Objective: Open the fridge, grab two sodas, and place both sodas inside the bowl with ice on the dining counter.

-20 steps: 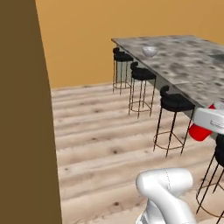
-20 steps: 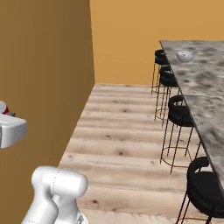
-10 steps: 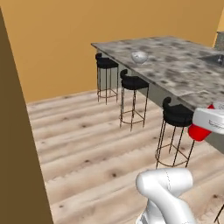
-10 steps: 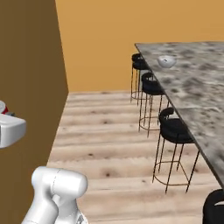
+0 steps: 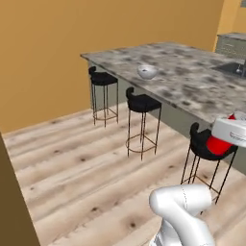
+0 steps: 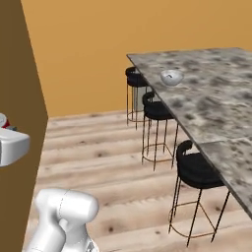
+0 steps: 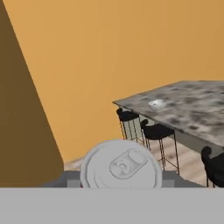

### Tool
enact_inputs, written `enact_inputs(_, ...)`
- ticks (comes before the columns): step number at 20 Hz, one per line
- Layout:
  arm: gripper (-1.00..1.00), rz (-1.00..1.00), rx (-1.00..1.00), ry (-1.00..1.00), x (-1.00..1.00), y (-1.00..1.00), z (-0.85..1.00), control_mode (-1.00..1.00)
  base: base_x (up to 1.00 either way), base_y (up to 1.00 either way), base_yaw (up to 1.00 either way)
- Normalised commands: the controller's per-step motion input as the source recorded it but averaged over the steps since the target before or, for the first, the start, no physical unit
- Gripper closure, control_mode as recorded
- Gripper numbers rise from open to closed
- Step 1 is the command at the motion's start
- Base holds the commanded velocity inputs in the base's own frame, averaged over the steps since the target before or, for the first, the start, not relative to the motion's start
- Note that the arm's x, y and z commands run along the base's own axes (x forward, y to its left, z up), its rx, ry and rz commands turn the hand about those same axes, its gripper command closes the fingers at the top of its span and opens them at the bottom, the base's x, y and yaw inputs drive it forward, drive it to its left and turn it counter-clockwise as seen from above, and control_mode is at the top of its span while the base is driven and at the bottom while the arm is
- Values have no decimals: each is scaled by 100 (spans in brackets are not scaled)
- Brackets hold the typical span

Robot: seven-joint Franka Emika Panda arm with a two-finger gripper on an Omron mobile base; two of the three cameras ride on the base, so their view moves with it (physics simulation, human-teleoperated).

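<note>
I see the jaws (image 5: 226,142) closed on the red can (image 5: 219,144), which sits at the right edge of the left base view, in front of a black stool (image 5: 204,144) and below the edge of the granite desk (image 5: 192,81). In the hand view the silver top of the can (image 7: 121,165) with its pull tab faces the camera, low in the middle. The bowl with ice (image 5: 147,71) stands upright on the desk near its long front edge, above the middle stool (image 5: 142,103); it also shows in the right base view (image 6: 171,77) and, small, in the hand view (image 7: 156,103). Three stools line the desk over a pale wood floor (image 5: 72,163). An orange wall (image 6: 98,44) runs behind.
</note>
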Motion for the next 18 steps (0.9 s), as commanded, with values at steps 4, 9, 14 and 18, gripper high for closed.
enact_inputs(4,100,0,0,0,0,0,0,100,100,54,-32)
enact_inputs(9,100,0,0,0,0,0,0,100,100,58,-34)
enact_inputs(14,100,0,0,0,0,0,0,100,100,64,-37)
enact_inputs(18,100,0,0,0,0,0,0,100,100,68,-41)
